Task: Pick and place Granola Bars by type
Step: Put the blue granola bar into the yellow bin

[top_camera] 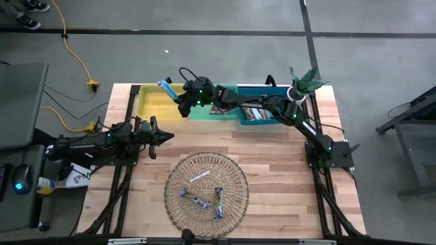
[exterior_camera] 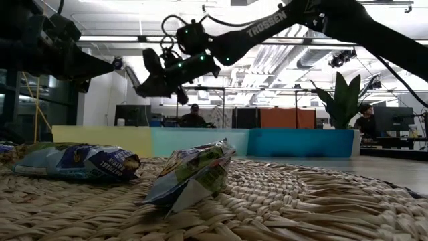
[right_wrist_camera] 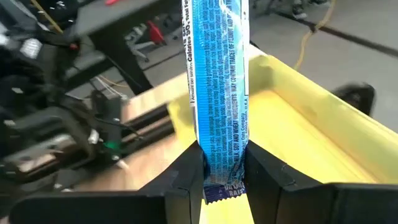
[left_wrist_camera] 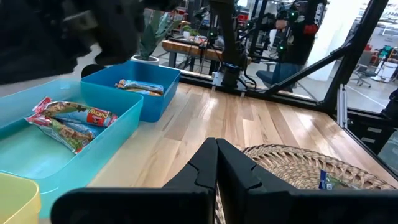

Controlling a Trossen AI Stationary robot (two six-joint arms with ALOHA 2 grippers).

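Note:
My right gripper (top_camera: 178,95) reaches from the table's right side over the yellow bin (top_camera: 155,103) at the far left and is shut on a light blue granola bar (top_camera: 165,86). The right wrist view shows the bar (right_wrist_camera: 217,81) sticking out ahead of the fingers above the yellow bin (right_wrist_camera: 305,130). Several more bars (top_camera: 204,197) lie in the round wicker basket (top_camera: 235,178) at the near edge. My left gripper (top_camera: 163,136) waits shut at the table's left, level, with nothing in it. My right gripper pinches the light blue bar's near short end (right_wrist_camera: 221,167) between its two fingers, one on each side edge. The fingers come from the table's right, slanting a little downward, in line with the bar. The bar juts forward past the fingertips, clear of the yellow bin.
A green bin (left_wrist_camera: 37,155) holding red-wrapped bars (left_wrist_camera: 71,118) stands beside the yellow one. Right of it is a blue bin (top_camera: 262,112) with bars (left_wrist_camera: 140,87) inside. A potted plant (top_camera: 304,82) stands at the far right corner. Bare wood lies between the bins and the basket.

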